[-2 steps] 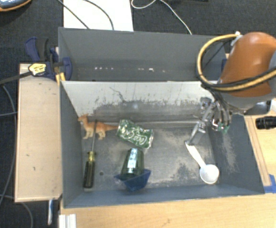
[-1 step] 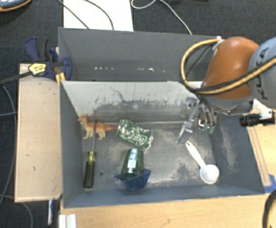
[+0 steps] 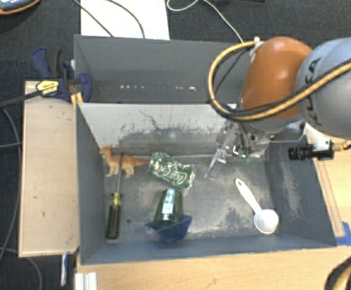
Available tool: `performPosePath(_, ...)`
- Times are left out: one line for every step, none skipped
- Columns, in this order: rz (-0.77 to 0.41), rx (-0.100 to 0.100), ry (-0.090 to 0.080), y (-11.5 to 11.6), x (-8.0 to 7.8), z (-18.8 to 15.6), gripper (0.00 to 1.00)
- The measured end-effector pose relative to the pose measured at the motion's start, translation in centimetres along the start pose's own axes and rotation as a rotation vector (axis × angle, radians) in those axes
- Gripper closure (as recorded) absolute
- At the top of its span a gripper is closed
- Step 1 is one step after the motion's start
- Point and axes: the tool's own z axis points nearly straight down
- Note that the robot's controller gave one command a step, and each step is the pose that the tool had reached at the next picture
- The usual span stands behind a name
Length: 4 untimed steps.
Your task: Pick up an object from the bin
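Grey metal bin (image 3: 139, 65), approach step judged: gripper (image 3: 228, 154), opening not discernible, nothing seen held, hangs over bare floor near the back wall, between crumpled green packet (image 3: 171, 170) and white spoon (image 3: 255, 207) toward the front-right corner; the next move requires committing to one and descending.

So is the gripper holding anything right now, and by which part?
Nothing visible in the gripper; it hangs above bare bin floor, between the crumpled green packet and the white spoon.

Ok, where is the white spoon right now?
The white spoon lies on the bin floor in the camera view's lower right, below the gripper and apart from it, with the green-and-blue container to its left.
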Motion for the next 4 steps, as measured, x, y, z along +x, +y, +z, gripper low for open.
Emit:
performPosePath(0.061,-0.009,-0.015,2.1,-0.1,4.5,0.0)
performPosePath(-0.077,0.001,0.001,3.5,0.7,8.1,0.0)
performPosePath(0.127,-0.013,-0.019,6.4,3.1,11.9,0.0)
performPosePath(0.001,-0.01,-0.015,7.4,4.0,12.7,0.0)
